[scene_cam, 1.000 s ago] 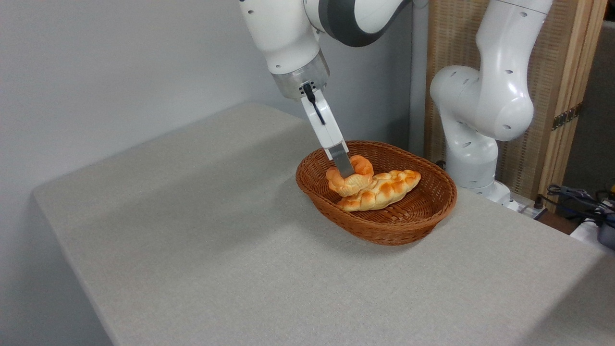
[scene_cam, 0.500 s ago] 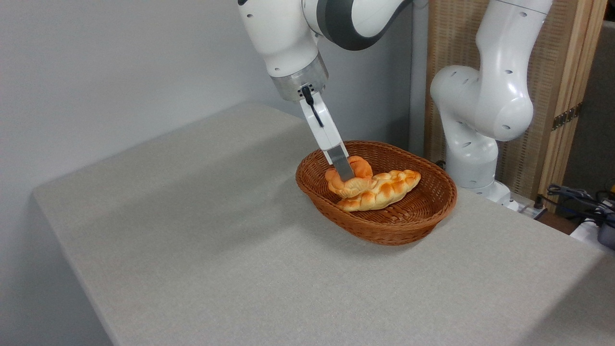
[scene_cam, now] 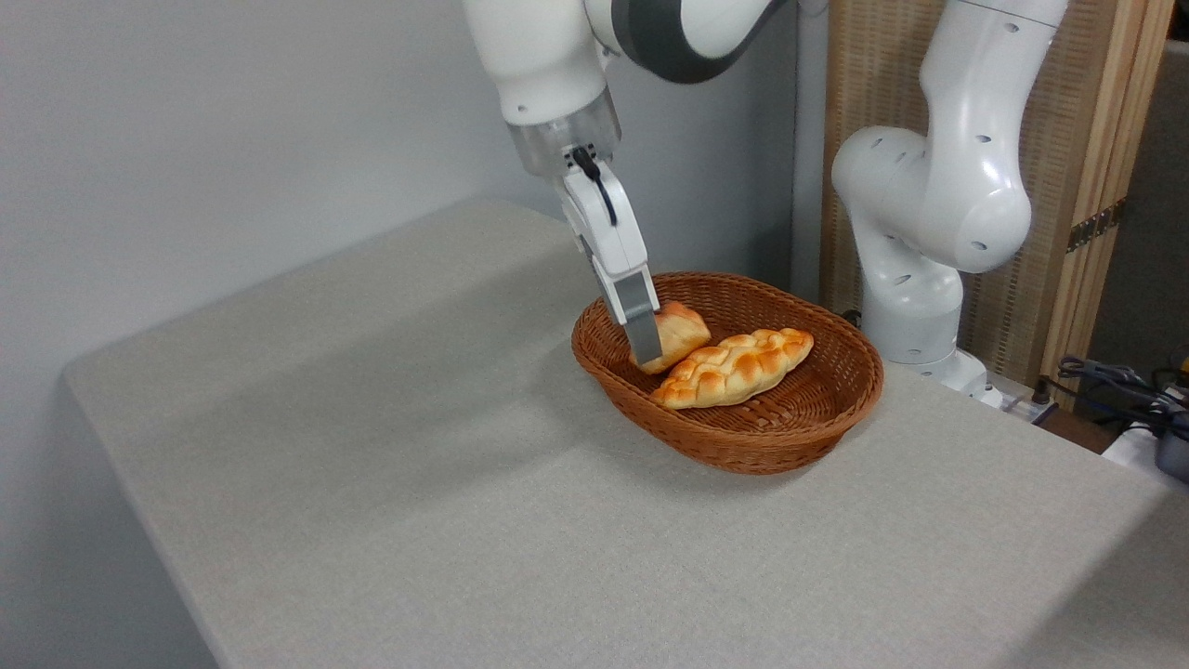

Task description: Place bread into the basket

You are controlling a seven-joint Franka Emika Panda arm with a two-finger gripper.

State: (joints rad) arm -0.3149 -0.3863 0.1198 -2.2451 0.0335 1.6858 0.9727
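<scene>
Nearest, a wide grey table (scene_cam: 446,483), filling the lower frame and stretching away toward one o'clock.

Farther back, at about two o'clock from the table's middle, an oval brown wicker basket (scene_cam: 743,437), resting flat on the cloth-like surface. Inside, lying along the floor from eight o'clock to two o'clock, a long braided loaf (scene_cam: 734,367), golden with darker ridges.

Just behind the loaf, at the basket's ten o'clock end, the bread (scene_cam: 678,330): a small golden-orange bun, tilted, lying within the wicker rim and touching the loaf's near-left end. Its left part hidden behind one grey finger (scene_cam: 641,321).

Above the bun, pointing down into the basket from eleven o'clock, the gripper (scene_cam: 647,346). Only the one finger plainly visible, seen side-on, its tip at the bun's left edge, touching or nearly so. The second finger concealed, so cannot tell whether the jaws are spread apart or clamped on the bun. Bun sitting to the three o'clock side of the visible fingertip, not clearly between two fingers.

Beyond, the white arm (scene_cam: 557,84) rising out of the top of the frame, and at three o'clock its white base column (scene_cam: 929,214) beside a woven wooden screen (scene_cam: 1096,186). Grey wall (scene_cam: 232,139) behind.
</scene>
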